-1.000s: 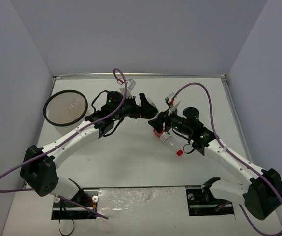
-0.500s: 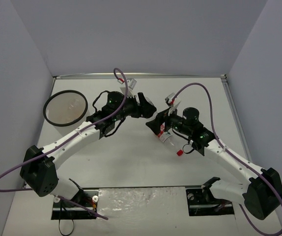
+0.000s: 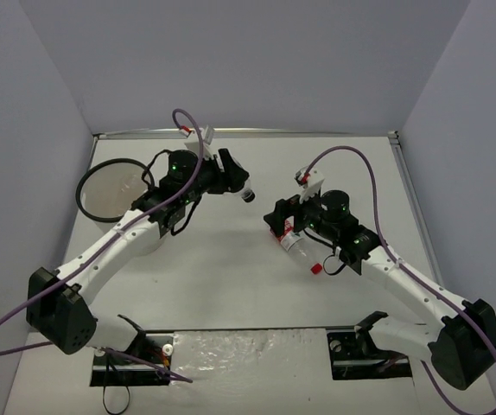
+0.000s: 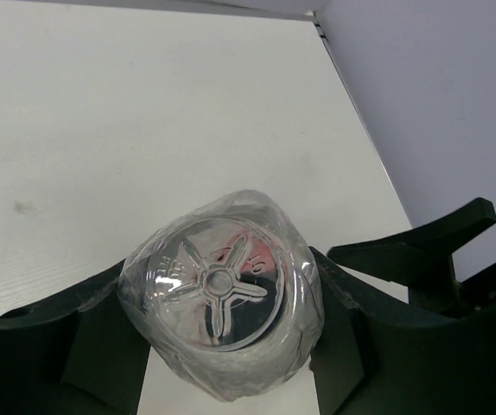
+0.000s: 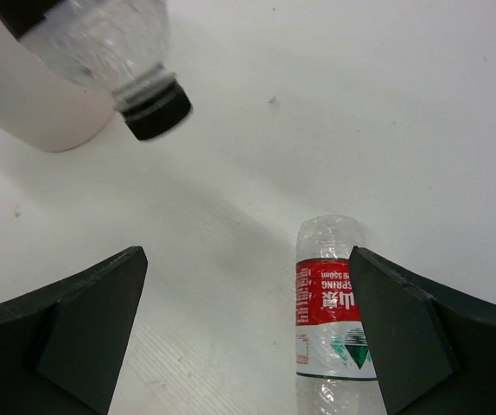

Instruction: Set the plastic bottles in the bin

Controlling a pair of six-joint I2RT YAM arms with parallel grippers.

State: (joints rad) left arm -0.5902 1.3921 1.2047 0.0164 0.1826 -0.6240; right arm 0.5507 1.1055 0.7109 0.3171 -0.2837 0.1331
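My left gripper is shut on a clear bottle with a black cap and holds it above the table, right of the bin. The left wrist view shows that bottle's ribbed base squeezed between both fingers. My right gripper stands open over the table's middle, holding nothing. A red-labelled bottle with a red cap lies just below it. In the right wrist view this red-labelled bottle lies beside the right finger, and the black-capped bottle hangs at the upper left.
The left forearm crosses in front of the bin's right side. The bin's white wall stands behind the hanging bottle in the right wrist view. Grey walls enclose the table at the back and on both sides.
The black-capped bottle passed from my right gripper to my left: the left shut on it and the right opened. The left arm then swung it left, toward the bin.
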